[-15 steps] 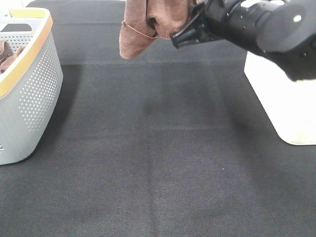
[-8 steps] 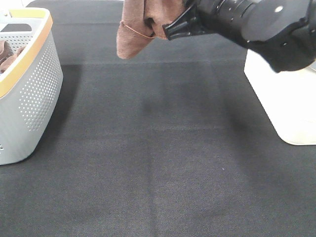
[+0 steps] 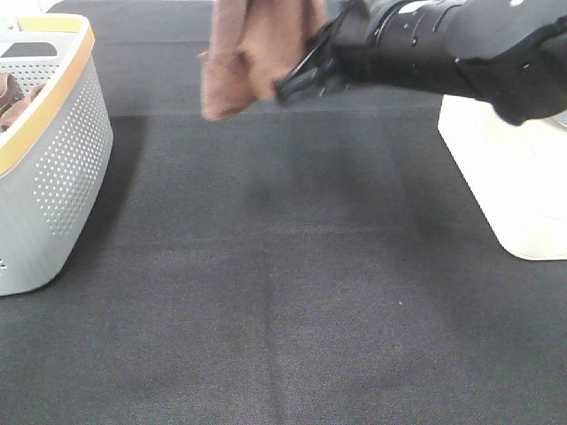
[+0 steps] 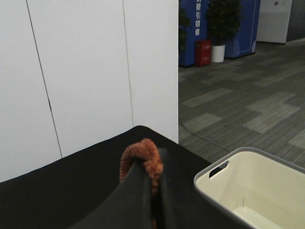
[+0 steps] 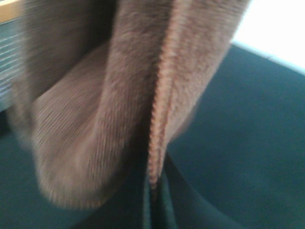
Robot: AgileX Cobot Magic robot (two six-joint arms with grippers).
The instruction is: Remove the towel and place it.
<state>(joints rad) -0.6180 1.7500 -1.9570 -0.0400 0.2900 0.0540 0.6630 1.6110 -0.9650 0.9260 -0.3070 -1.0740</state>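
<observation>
**Item:** towel, reddish-brown, bunched, hanging in the air over the far part of the black tabletop, clear of everything below.

**Right tool****:** jaws pressed together on the stitched hem.

**Left tool****:** jaws also together, nipping a reddish-brown tuft, probably a corner of the same towel.

**Step in hand:** carrying; removal apparently done, placing not yet begun.

**Next move:** likely calls for lowering onto bare tabletop between grey basket and white bin, then release by both tools.

**High view:** gives position and surroundings, omits left tool.

**Right wrist view:** gives hem in the pinch, close and blurred.

**Left wrist view:** alone gives the second grip.
</observation>
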